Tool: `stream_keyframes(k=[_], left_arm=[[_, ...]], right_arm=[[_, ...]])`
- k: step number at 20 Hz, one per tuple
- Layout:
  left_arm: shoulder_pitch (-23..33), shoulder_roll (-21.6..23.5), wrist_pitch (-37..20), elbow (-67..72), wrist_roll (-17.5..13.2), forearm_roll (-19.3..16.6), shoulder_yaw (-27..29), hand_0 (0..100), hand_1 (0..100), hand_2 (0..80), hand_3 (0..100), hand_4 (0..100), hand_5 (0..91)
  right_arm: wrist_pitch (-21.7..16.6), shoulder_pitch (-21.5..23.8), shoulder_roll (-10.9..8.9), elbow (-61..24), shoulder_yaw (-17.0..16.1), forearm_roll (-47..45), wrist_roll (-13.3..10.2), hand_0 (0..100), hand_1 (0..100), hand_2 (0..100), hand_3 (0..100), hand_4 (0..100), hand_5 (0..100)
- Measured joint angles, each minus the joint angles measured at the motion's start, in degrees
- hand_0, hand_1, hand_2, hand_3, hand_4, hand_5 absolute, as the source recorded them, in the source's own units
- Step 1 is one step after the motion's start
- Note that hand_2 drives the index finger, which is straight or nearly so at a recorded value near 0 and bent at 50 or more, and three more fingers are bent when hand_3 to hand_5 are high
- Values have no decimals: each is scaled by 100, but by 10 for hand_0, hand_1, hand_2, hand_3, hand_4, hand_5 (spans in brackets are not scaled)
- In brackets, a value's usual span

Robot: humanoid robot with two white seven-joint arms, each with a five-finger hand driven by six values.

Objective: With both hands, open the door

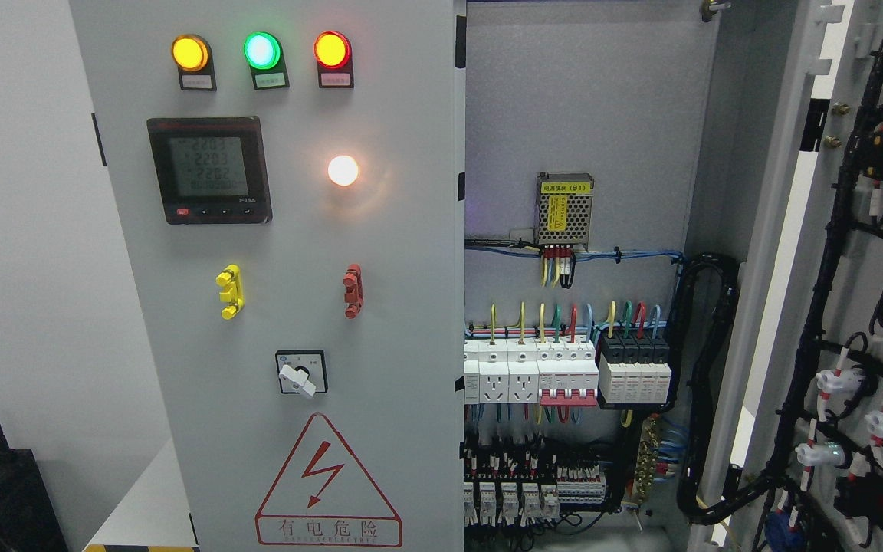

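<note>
Neither robot hand shows anywhere in the frame, so how their fingers stand cannot be told. The left door [280, 307], a flat sheet of smooth grey painted metal, fills the left and centre and is closed. The right door [832, 253] is swung wide open at the right edge, its inner face strung with black cable bundles and white plugs. On the closed door three round domed lamps glow across the top: amber [190, 52], green [262, 50] and red [332, 49]. Below them sits a square black meter [208, 170] with a grey display, and a small white lamp [343, 170] shines beside it. Lower down is a rotary switch [301, 373] above a red triangular warning sign [327, 483]. Through the opening, centre right, rows of blocky white breakers [533, 376] and a perforated metal power supply [564, 211] sit on the back panel.
</note>
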Motion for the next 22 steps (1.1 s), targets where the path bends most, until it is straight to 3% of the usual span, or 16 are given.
stream_keyframes(k=[7,13,17,22], left_arm=[[2049,73,-1462,733,-15,-1428,1169,0,0,0,0,29,0],[3689,-329,-1805,1496,49,-2543,2214,0,0,0,0,29,0],[4198,-749,-1856,2226,178,-3123,2777,0,0,0,0,29,0],[4280,-1312,-2267,3414,529,-3708,3227,0,0,0,0,29,0]], right_arm=[[0,11,-2,-112,-1,1,-1,0,0,0,0,0,0],[-1,15,-11,-223,-6,1,0,0,0,0,0,0,0],[-1,16,-12,-269,-7,1,0,0,0,0,0,0,0],[-1,17,-12,-309,-6,2,0,0,0,0,0,0,0]])
